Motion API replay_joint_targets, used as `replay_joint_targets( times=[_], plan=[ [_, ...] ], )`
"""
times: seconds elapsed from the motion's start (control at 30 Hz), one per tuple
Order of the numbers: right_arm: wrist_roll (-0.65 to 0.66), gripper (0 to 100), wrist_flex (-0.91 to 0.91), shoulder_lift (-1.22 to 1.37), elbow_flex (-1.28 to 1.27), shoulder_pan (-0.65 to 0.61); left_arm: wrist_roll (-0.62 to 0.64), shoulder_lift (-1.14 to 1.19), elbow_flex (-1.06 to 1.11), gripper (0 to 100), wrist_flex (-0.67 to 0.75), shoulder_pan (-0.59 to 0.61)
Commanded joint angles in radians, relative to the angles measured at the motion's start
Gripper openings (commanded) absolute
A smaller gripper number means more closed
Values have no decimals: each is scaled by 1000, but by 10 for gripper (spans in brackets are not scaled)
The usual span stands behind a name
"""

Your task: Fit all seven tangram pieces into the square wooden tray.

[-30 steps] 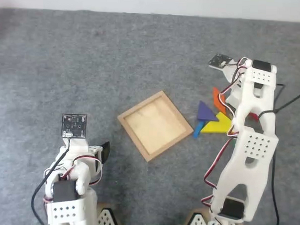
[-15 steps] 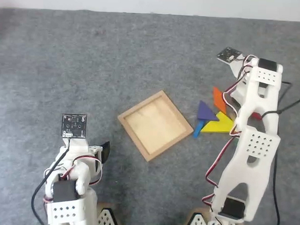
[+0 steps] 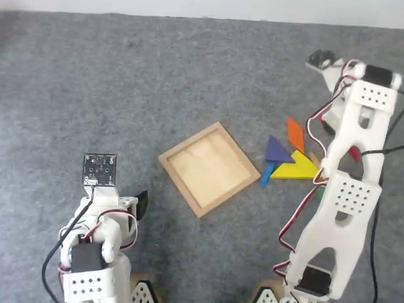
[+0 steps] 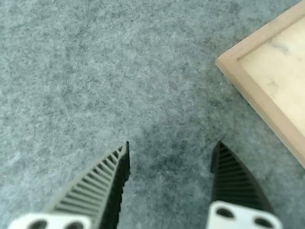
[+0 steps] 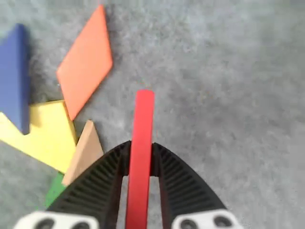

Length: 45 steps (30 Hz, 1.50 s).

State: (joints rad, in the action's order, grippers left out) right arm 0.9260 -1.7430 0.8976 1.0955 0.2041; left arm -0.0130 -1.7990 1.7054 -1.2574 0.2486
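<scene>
The square wooden tray [image 3: 209,168] lies rotated at the table's middle, nothing in it; its corner [image 4: 267,76] shows in the left wrist view. To its right lie tangram pieces: orange [image 3: 295,134], purple [image 3: 278,150], yellow [image 3: 294,168], light blue [image 3: 268,174]. My right gripper [image 5: 141,150] is shut on a red piece [image 5: 140,143] held on edge above the carpet, beside the orange piece [image 5: 86,61], blue piece [image 5: 15,76], yellow piece [image 5: 43,136], tan piece [image 5: 86,152] and green piece [image 5: 55,189]. My left gripper [image 4: 169,164] is open over bare carpet near the tray's corner.
Grey carpet [image 3: 124,88] covers the table with wide free room at the back and left. The right arm [image 3: 344,191] stretches over the pieces' right side. A pale wall strip runs along the far edge.
The right arm has swung its wrist rightward and away from the pieces, uncovering more of the orange piece. The left arm has stayed put.
</scene>
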Motion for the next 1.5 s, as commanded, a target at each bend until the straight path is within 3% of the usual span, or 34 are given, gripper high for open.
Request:
replay_joint_targets(
  times=[0.0, 0.1, 0.27, 0.4, 0.6, 0.77, 0.9, 1.07, 1.37, 1.47],
  plan=[
    [-94, 8, -56, -119, 97, -71, 8, -21, -22, 271, -5, 2],
    [-196, 8, -56, -166, 15, -174, 8, -21, -22, 271, -5, 2],
    [-635, 7, -53, -274, -141, -375, 8, -21, -22, 271, -5, 2],
    [-847, 7, -51, -369, -216, -506, 8, -21, -22, 271, -5, 2],
    [-1140, 7, -48, -437, -262, -644, 8, -21, -22, 271, -5, 2],
    [-1386, 33, -45, -364, -262, -773, 8, -21, -22, 271, -5, 2],
    [-1623, 58, -33, -280, -258, -805, 8, -21, -22, 271, -5, 2],
    [-1738, 58, 19, -171, -258, -802, 8, -21, -22, 271, -5, 2],
    [-1834, 62, 79, -81, -258, -783, 8, -21, -22, 271, -5, 2],
    [-1812, 84, 44, -79, -261, -782, 8, -21, -22, 271, -5, 2]
  ],
)
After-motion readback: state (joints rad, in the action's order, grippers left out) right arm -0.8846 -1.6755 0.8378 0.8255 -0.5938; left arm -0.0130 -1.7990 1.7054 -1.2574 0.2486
